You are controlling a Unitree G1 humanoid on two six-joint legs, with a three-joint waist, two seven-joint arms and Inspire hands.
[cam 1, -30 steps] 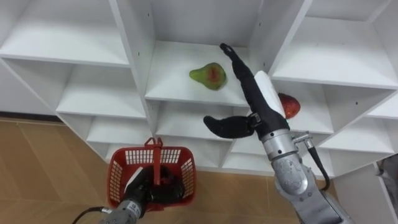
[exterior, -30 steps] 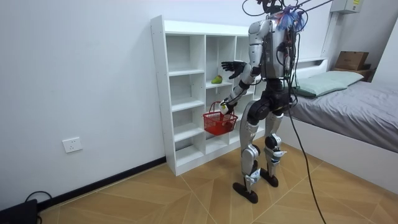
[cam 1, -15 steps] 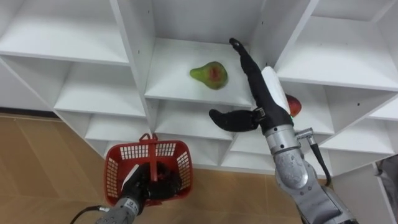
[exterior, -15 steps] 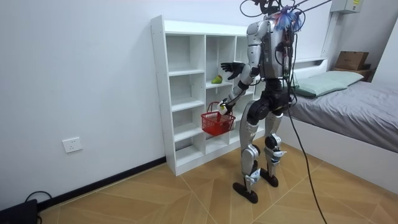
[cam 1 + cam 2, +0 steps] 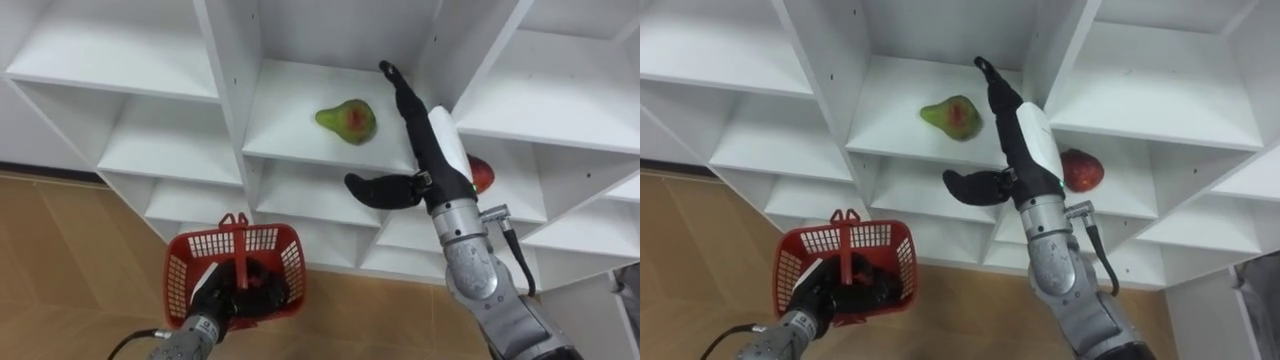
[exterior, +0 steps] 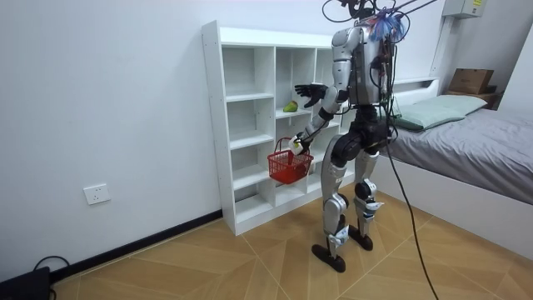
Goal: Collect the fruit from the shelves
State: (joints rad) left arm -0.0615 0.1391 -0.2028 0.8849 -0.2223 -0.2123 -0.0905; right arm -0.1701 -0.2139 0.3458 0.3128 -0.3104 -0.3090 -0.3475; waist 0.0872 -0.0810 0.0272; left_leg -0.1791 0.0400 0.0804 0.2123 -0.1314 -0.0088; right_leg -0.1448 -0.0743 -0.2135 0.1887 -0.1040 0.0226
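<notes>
A green pear with a red blush (image 5: 347, 119) lies on a shelf in the middle column of the white closet. My right hand (image 5: 432, 170) is open, its straight fingers reaching into that compartment just right of the pear, thumb spread out below the shelf edge, not touching the fruit. A red fruit (image 5: 482, 174) sits in the compartment one column to the right, partly hidden behind my right wrist. My left hand (image 5: 212, 302) is shut on the handle of a red plastic basket (image 5: 184, 280), which hangs low in front of the lower shelves.
The white closet (image 6: 250, 125) has several open compartments, bare around the two fruits. I stand close in front of it on a wooden floor (image 6: 250, 258). A bed (image 6: 475, 142) lies at the room view's right, behind me.
The basket has swung a little toward the closet. My right hand has stayed beside the pear, open, shifting only slightly. The eye view has moved a bit.
</notes>
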